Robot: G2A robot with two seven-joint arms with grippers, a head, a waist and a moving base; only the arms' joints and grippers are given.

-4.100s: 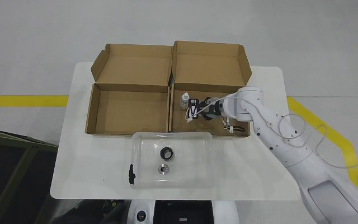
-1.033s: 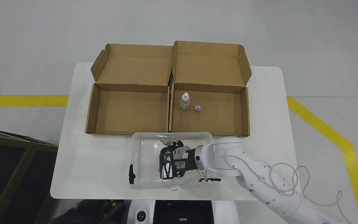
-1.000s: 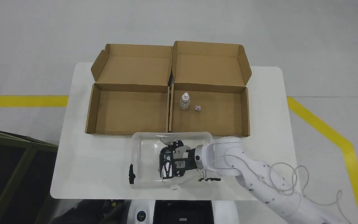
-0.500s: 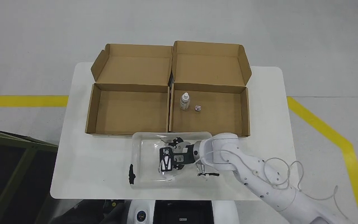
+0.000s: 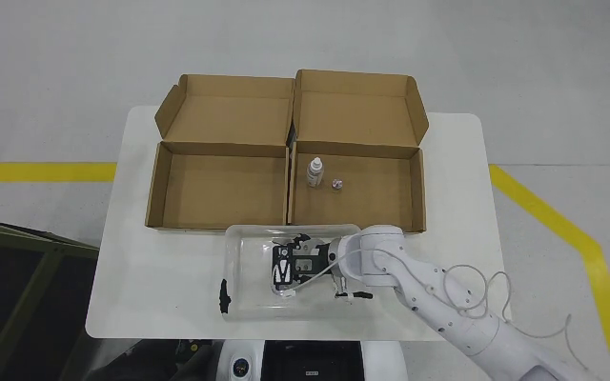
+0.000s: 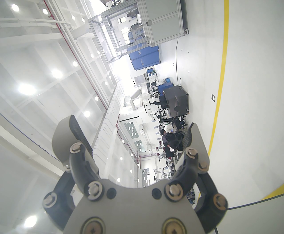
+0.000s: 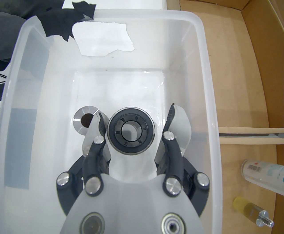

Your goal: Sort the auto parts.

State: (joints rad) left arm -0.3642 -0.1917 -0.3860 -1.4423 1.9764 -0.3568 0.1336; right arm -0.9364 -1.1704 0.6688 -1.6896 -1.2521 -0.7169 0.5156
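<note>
Black bearing (image 7: pixel 116 134) flat beside silver bushing (image 7: pixel 78 126)

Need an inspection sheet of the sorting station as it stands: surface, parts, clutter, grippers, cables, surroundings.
Surface: white table, carrying a clear bin and two open cardboard boxes.
Job's things: black bearing and silver bushing in the bin; small bottle and threaded part in one box.
Clutter: black tape scrap on the bin's rim.
Grippers: right gripper open, fingers straddling the bearing; left gripper open, holding nothing, facing the hall.
Cables: black cable beside the left gripper.
Surroundings: yellow floor line; machinery in the hall.
</note>
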